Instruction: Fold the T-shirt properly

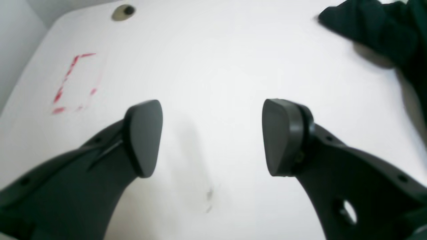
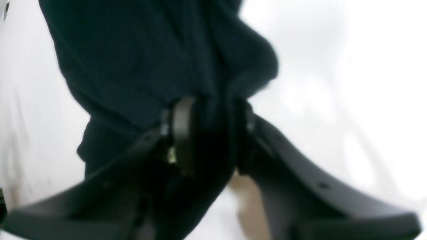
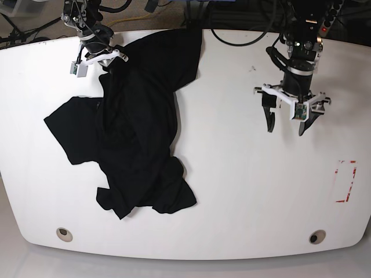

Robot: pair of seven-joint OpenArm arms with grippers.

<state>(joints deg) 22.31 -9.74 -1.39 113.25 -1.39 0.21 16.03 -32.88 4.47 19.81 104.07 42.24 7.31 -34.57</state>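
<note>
The black T-shirt (image 3: 139, 145) lies crumpled on the left half of the white table (image 3: 243, 191), one part stretched up toward the back left corner. There my right gripper (image 3: 107, 61) is closing on its edge. In the blurred right wrist view, the right gripper (image 2: 210, 133) stands part open and closing, with black cloth (image 2: 140, 60) between its fingers. My left gripper (image 3: 286, 124) hangs open over bare table at the right, well clear of the shirt. The left wrist view shows the left gripper (image 1: 211, 136) with nothing between its pads, and a corner of the T-shirt (image 1: 377, 26) at the top right.
A red tape outline (image 3: 346, 180) marks the table near its right edge and also shows in the left wrist view as red tape (image 1: 71, 83). Round holes (image 3: 65, 234) (image 3: 316, 237) sit near the front edge. Cables and arm bases crowd the back edge.
</note>
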